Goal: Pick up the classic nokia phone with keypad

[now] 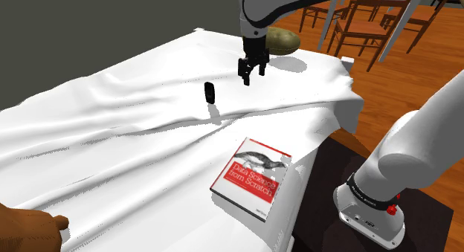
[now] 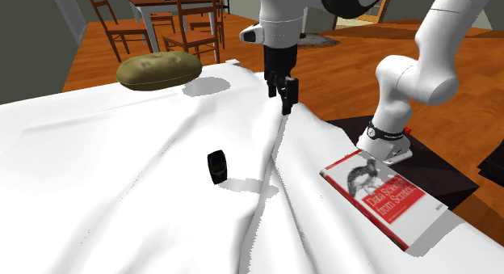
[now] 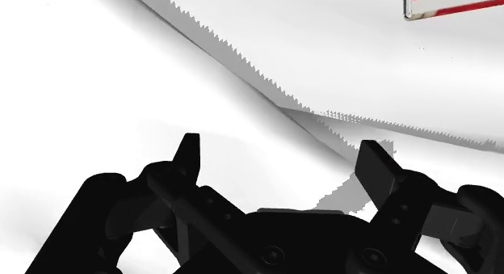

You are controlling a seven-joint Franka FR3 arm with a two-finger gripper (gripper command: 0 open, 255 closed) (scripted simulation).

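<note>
Phone (image 1: 211, 92) sits on the white cloth (image 1: 111, 139), well apart from my fingers (image 3: 378, 169), which are spread wide and empty; I'd centre over it first, then descend slowly.

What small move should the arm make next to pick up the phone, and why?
Probably shift the gripper toward the shoulder view's left until it is over the phone. Its fingers stand open, holding nothing, and the phone stands apart from them on the white cloth.

A red-and-white book (image 1: 253, 180) lies near the right edge of the rumpled white cloth (image 1: 111, 139). A brownish-green lump (image 1: 282, 40) rests at the far end, with wooden chairs (image 1: 368, 26) beyond.
</note>
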